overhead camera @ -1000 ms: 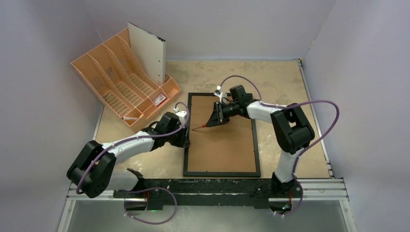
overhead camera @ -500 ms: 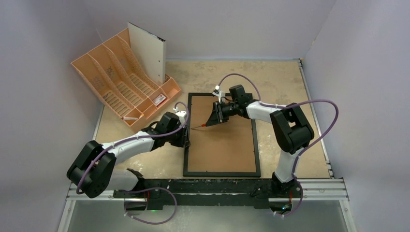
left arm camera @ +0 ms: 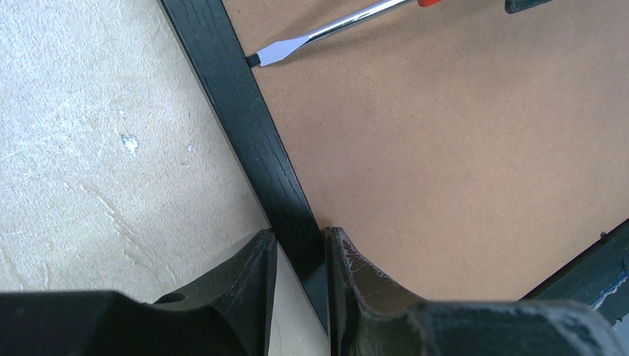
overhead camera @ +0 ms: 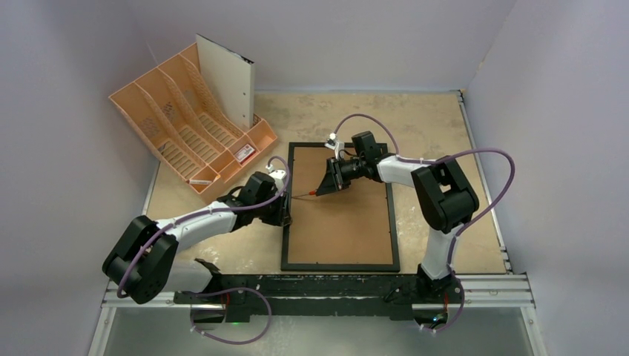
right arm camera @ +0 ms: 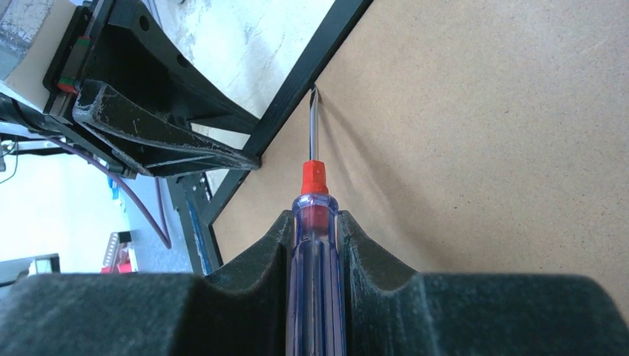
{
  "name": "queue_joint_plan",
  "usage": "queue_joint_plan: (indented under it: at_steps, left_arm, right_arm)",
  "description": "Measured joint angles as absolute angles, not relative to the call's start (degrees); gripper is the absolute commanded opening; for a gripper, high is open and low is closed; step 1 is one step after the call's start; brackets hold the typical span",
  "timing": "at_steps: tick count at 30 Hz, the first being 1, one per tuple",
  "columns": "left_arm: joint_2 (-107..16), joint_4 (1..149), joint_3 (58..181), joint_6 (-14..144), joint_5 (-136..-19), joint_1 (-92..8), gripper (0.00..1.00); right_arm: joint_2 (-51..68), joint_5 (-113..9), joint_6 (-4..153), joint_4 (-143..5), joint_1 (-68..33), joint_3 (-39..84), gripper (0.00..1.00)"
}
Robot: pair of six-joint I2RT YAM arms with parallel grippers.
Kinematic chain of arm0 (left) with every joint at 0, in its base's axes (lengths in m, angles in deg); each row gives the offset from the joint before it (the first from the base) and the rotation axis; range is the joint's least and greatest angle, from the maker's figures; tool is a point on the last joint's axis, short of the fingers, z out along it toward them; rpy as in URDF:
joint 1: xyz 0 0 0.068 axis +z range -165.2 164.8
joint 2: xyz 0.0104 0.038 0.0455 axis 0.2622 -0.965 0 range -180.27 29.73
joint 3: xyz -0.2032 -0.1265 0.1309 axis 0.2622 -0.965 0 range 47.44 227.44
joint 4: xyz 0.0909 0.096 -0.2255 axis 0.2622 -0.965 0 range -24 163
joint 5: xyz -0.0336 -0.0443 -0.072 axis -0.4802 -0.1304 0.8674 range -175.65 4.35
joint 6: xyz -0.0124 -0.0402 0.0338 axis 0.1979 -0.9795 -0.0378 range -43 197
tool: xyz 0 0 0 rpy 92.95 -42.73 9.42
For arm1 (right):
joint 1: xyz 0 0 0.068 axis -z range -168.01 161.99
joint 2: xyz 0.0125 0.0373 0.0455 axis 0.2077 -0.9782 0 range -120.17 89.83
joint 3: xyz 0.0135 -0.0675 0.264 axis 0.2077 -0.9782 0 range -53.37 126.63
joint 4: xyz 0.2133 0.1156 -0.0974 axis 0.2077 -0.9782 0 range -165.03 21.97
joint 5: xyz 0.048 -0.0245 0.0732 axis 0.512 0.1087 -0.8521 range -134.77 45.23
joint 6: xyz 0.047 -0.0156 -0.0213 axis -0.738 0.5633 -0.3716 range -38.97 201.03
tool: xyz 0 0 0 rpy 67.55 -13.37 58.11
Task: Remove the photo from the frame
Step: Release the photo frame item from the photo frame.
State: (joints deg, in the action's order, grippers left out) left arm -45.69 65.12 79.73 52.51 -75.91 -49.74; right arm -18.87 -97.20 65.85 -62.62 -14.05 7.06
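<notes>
Plain lilac-grey walls [overhead camera: 371, 37] enclosed a worn beige tabletop [overhead camera: 438, 122], scuffed white in patches, under soft, even light. An orange plastic file organiser [overhead camera: 178, 126] sat at the far left, a flat white board [overhead camera: 228, 80] standing in it; a silver metal rail [overhead camera: 504, 282] edged the near side.

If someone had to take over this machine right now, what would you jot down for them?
Left gripper: clamped on the left rail of the frame.
Right gripper: shut on a screwdriver, its tip at the seam between that rail and the backing board.
The frame lies back up on the table; the photo is hidden.
Done: nothing out yet.
Left: free the backing board, then lift out the photo.
</notes>
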Motion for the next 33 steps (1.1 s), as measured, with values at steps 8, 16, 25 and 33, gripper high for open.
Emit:
queue_joint_plan:
  at_steps: [8,16,25,33]
  left_arm:
    - [-45.91,65.27,79.73,52.79,-75.47,-49.72,0.16]
    - [-45.95,65.53,79.71,54.08,-74.49,-49.70,0.12]
    - [-46.06,65.77,79.64,54.80,-73.66,-49.44,0.10]
    - [-46.06,66.17,79.45,55.15,-73.20,-49.33,0.09]
  right_arm:
    - [-19.79,-98.64,64.51,-61.18,-13.75,7.06,0.00]
    - [-20.79,-100.02,63.03,-60.00,-13.35,7.06,0.00]
    - [-21.43,-100.39,61.45,-58.99,-13.31,7.06,0.00]
    - [-21.54,-100.21,59.97,-58.64,-13.42,7.06,0.00]
